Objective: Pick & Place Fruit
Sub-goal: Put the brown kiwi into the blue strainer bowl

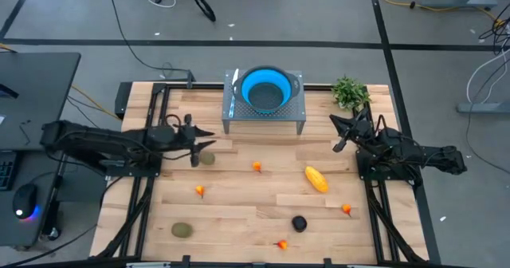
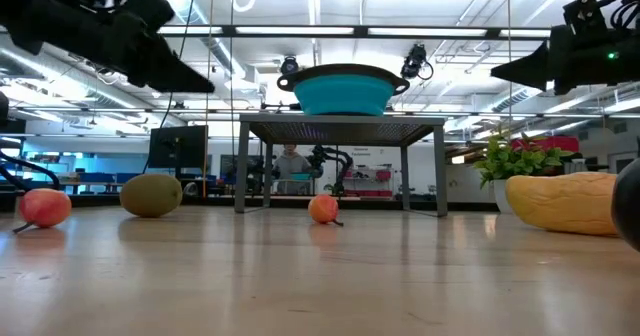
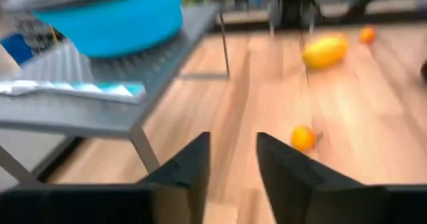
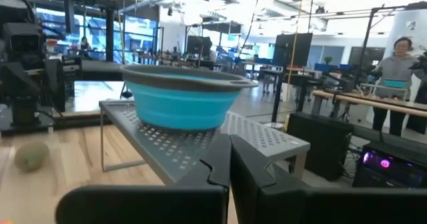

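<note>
L tool (image 1: 198,146) parted, R tool (image 1: 341,132) closed.

All the fruit lies loose on the wooden bench (image 1: 239,188). The yellow oblong fruit (image 1: 316,179) rests at a slant on the right side. One olive-green oval (image 1: 208,159) sits left of centre; the other olive-green oval (image 1: 182,230) lies near the front left. The black round fruit (image 1: 299,223) sits toward the front, right of centre. Four tiny orange-red fruits are scattered well apart: one in the middle (image 1: 256,167), one left of it (image 1: 199,191), one at the front edge (image 1: 281,243), one on the right (image 1: 347,209).
</note>
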### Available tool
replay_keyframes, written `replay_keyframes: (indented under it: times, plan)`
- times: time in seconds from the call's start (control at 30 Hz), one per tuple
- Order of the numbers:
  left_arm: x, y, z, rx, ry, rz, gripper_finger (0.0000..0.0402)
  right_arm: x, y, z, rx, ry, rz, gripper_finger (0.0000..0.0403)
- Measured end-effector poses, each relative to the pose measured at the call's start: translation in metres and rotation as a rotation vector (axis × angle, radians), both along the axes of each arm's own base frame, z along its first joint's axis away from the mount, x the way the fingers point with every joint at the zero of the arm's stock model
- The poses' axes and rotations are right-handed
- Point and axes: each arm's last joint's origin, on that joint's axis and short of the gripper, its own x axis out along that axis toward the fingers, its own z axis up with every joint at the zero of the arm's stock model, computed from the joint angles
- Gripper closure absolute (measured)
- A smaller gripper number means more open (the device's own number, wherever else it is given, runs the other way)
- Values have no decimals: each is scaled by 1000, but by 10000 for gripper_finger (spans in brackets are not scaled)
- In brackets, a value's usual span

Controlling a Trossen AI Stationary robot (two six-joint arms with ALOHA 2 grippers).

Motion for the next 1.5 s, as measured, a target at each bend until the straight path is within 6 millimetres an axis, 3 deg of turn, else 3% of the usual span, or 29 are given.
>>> replay_keyframes:
  times: [0.2,0.37,0.57,0.77,1.13,1.5]
  plan:
    - [12,-6,14,-79,245,-15,163,1,0,-5,46,30,12,396]
    - [14,-7,19,-161,374,46,124,2,2,-7,46,49,76,396]
    - [12,-8,9,-253,463,85,111,2,2,-7,39,55,105,396]
    - [12,-9,8,-223,476,72,99,2,2,-8,38,67,101,396]
    - [18,-10,-7,-250,562,80,37,2,2,-9,39,74,98,396]
    - [27,-11,-31,-274,673,65,33,2,2,-10,43,85,97,396]
